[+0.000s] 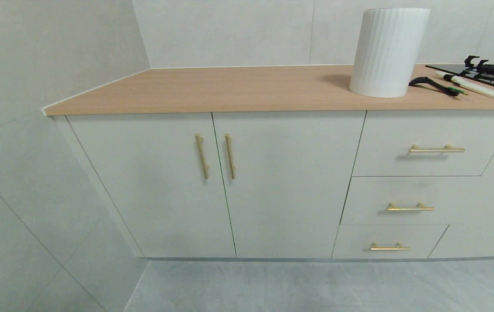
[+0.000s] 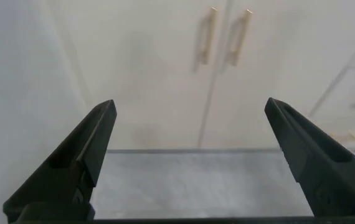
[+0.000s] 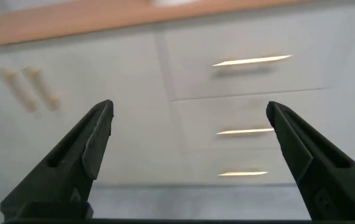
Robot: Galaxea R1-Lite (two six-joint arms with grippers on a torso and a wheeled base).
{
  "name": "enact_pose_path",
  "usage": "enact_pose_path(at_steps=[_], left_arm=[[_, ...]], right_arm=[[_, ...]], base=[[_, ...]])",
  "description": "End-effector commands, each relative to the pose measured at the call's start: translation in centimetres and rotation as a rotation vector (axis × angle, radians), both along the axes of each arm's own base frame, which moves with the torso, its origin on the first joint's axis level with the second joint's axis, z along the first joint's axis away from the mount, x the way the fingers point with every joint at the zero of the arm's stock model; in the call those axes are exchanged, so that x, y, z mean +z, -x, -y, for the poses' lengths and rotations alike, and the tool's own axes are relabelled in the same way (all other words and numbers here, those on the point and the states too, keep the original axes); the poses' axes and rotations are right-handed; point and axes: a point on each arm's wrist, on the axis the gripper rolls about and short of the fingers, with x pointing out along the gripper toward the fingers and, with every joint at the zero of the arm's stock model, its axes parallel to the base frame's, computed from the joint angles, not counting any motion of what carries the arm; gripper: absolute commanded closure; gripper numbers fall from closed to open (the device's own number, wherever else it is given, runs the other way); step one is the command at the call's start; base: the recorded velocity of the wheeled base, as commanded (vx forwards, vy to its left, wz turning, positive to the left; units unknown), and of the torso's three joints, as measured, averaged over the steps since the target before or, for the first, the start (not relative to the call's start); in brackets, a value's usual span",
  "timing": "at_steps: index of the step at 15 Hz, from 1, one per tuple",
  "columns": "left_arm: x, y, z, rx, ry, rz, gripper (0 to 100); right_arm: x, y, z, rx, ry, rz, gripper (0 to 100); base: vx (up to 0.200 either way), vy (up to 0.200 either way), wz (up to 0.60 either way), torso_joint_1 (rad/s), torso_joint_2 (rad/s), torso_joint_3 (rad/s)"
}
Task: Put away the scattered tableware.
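Left tool (image 2: 190,104) and right tool (image 3: 189,106) are both spread wide and hold nothing, facing the cabinet doors (image 1: 151,182) and the drawers (image 1: 385,130). A black utensil (image 1: 431,82) and a white utensil (image 1: 474,85) lie well above both tools on the surface (image 1: 229,89), just beside a white ribbed container (image 1: 388,52). If a tool rises too close, it may strike the surface edge or tip the container.
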Motion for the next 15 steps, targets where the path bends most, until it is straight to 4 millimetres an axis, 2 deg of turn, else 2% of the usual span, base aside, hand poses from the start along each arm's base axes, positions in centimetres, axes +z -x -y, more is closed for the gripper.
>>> enact_pose_path(at_steps=[1, 2, 3, 6, 8, 10, 13, 14, 15], left_arm=[[-1.5, 4.1, -0.9, 0.086, 0.028, 0.131, 0], [-2.1, 5.1, -1.0, 0.119, 0.021, 0.156, 0], [-2.4, 5.7, -1.0, 0.136, 0.019, 0.171, 0], [-3.5, 5.7, -0.8, 0.217, 0.028, 0.153, 0], [-4.4, 5.5, -0.5, 0.304, 0.018, 0.132, 0], [-5.8, 5.9, -0.1, 0.306, -0.022, 0.145, 0], [-7.8, 5.2, 0.0, 0.279, -0.042, 0.097, 0], [-10.1, 4.1, 0.1, 0.228, -0.061, 0.016, 0], [-11.1, 3.6, 0.2, 0.174, -0.062, -0.001, 0]], right_arm=[[-2.7, 5.1, 1.1, -0.118, 0.043, 0.124, 0], [-3.5, 5.8, 1.0, -0.172, 0.060, 0.119, 0], [-3.4, 5.8, 0.9, -0.206, 0.058, 0.120, 0], [-3.5, 5.9, 0.7, -0.263, 0.056, 0.118, 0], [-5.2, 6.7, 0.3, -0.292, 0.074, 0.132, 0], [-6.6, 6.1, 0.3, -0.288, 0.067, 0.086, 0], [-8.9, 4.9, 0.2, -0.257, 0.057, 0.004, 0], [-10.9, 3.9, 0.1, -0.222, 0.067, -0.040, 0], [-11.8, 3.5, 0.1, -0.206, 0.073, -0.036, 0]], base=[[0.000, 0.000, 0.00, 0.000, 0.00, 0.000], [0.000, 0.000, 0.00, 0.000, 0.00, 0.000], [0.000, 0.000, 0.00, 0.000, 0.00, 0.000], [0.000, 0.000, 0.00, 0.000, 0.00, 0.000], [0.000, 0.000, 0.00, 0.000, 0.00, 0.000], [0.000, 0.000, 0.00, 0.000, 0.00, 0.000], [0.000, 0.000, 0.00, 0.000, 0.00, 0.000], [0.000, 0.000, 0.00, 0.000, 0.00, 0.000], [0.000, 0.000, 0.00, 0.000, 0.00, 0.000]])
